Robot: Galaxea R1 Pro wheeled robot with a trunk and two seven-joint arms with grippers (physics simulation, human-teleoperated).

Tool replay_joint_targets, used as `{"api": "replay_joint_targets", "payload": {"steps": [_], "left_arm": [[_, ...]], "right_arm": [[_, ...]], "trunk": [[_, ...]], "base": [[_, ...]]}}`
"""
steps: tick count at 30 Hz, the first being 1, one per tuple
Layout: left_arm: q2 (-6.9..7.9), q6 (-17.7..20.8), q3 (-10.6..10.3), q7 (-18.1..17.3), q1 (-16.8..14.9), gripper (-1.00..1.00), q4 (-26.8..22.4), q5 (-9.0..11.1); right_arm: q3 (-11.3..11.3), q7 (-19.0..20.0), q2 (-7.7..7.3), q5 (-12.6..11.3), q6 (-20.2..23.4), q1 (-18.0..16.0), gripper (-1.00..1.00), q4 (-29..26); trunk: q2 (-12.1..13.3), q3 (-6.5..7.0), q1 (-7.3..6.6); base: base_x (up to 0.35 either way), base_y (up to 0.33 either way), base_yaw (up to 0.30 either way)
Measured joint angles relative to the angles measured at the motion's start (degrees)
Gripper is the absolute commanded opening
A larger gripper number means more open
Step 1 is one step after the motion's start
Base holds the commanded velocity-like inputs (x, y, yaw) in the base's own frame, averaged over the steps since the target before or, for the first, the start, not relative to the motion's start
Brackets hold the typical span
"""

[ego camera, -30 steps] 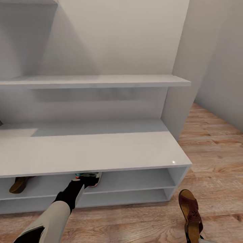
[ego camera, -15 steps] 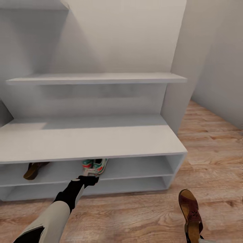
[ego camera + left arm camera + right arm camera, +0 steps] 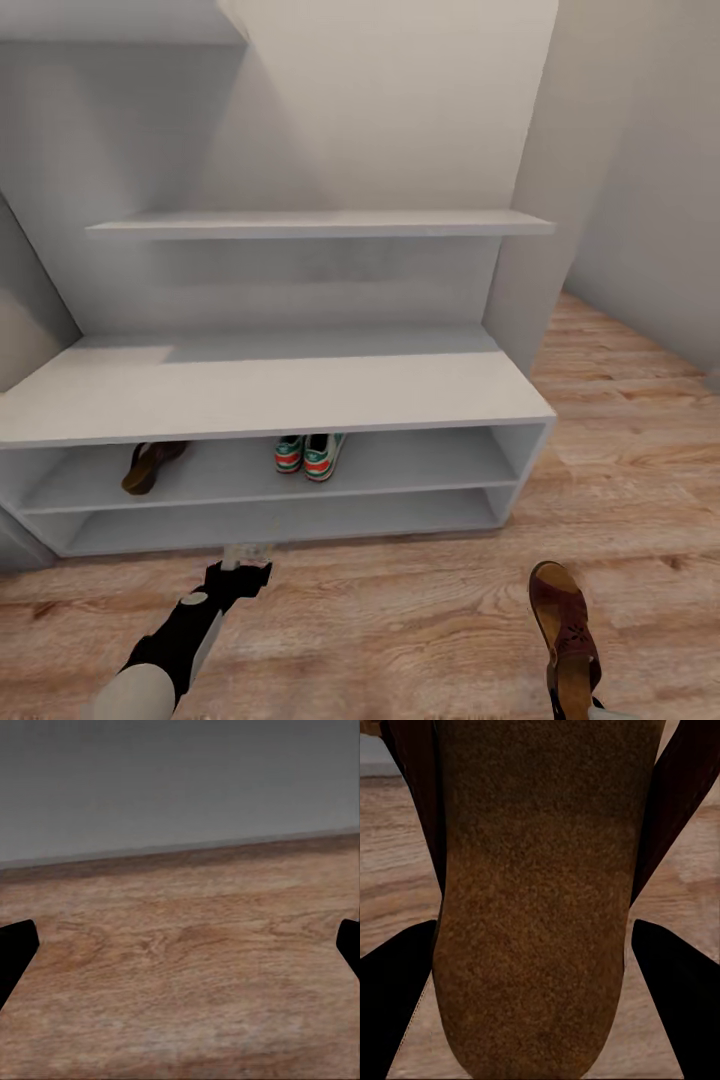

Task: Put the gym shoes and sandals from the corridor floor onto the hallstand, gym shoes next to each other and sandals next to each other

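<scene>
The hallstand (image 3: 300, 392) stands against the white wall. On its upper open level the two gym shoes (image 3: 310, 455) sit side by side, heels toward me. One sandal (image 3: 150, 466) lies on the same level, further left and apart from them. My left gripper (image 3: 244, 555) hovers low over the corridor floor (image 3: 400, 620) in front of the rack. It is open in the left wrist view (image 3: 180, 945), with nothing between its fingers. The other sandal (image 3: 566, 640) is held at the lower right, and my right gripper (image 3: 532, 967) is shut on its tan footbed (image 3: 529, 907).
A floating wall shelf (image 3: 320, 222) hangs above the bench top. The rack's lower level (image 3: 280, 522) holds nothing. A white wall panel (image 3: 520, 300) bounds the rack on the right, with wood floor running past it to the right wall (image 3: 660, 200).
My left gripper has let go of a gym shoe and drawn back out of the shelf to the floor in front. The view has pulled back, showing both gym shoes on the shelf.
</scene>
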Motion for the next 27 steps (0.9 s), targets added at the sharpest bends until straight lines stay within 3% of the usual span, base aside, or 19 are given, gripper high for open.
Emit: {"api": "replay_joint_targets", "payload": {"steps": [1,3,6,8,11,18,22,25,27], "left_arm": [[1.37,-3.0,0.5,-0.7,2.6,1.00,-0.1,1.1],[2.29,-4.5,0.6,-1.7,4.0,1.00,-0.1,1.9],[4.83,-7.2,0.8,-6.1,7.2,1.00,0.2,4.3],[7.70,-9.5,0.9,-12.1,11.0,1.00,0.4,8.3],[9.96,-13.2,0.9,-17.0,14.7,1.00,0.4,12.8],[11.02,-14.9,0.9,-20.6,20.1,1.00,-0.3,14.4],[12.59,-15.0,1.0,-21.3,21.2,1.00,-0.2,16.2],[12.89,-15.3,1.0,-22.3,21.3,1.00,0.1,17.9],[13.16,-17.4,1.0,-24.7,21.5,1.00,0.4,19.0]], "right_arm": [[0.0,0.0,0.00,0.0,0.0,0.0,-1.00,0.0],[0.0,0.0,-0.01,0.0,0.0,0.0,-1.00,0.0],[0.1,0.0,-0.02,0.0,0.0,0.0,-1.00,0.0],[0.1,0.0,0.00,0.1,-0.1,0.0,-1.00,0.0],[0.2,0.0,-0.02,0.1,-0.1,0.0,-1.00,0.0],[0.2,0.1,-0.04,0.2,-0.1,0.0,-1.00,-0.1],[0.2,0.0,-0.04,0.2,-0.1,0.0,-1.00,-0.1],[0.2,0.0,-0.02,0.2,-0.1,0.0,-1.00,-0.2],[0.2,0.0,0.00,0.2,-0.1,0.0,-1.00,-0.2]], "trunk": [[0.0,0.00,0.00],[0.0,0.00,-0.01],[0.0,0.00,-0.02],[0.0,0.00,-0.03],[0.0,0.00,-0.03],[0.0,0.00,-0.03],[0.0,0.01,-0.03],[0.0,0.01,-0.03],[0.0,0.01,-0.03]], "base": [[-0.244,0.235,0.000],[-0.208,0.250,0.000],[-0.139,0.274,0.000],[-0.042,0.297,0.000],[-0.012,0.303,0.000],[-0.002,0.306,0.000],[0.000,0.306,0.000],[0.000,0.306,0.000],[0.000,0.306,0.000]]}}
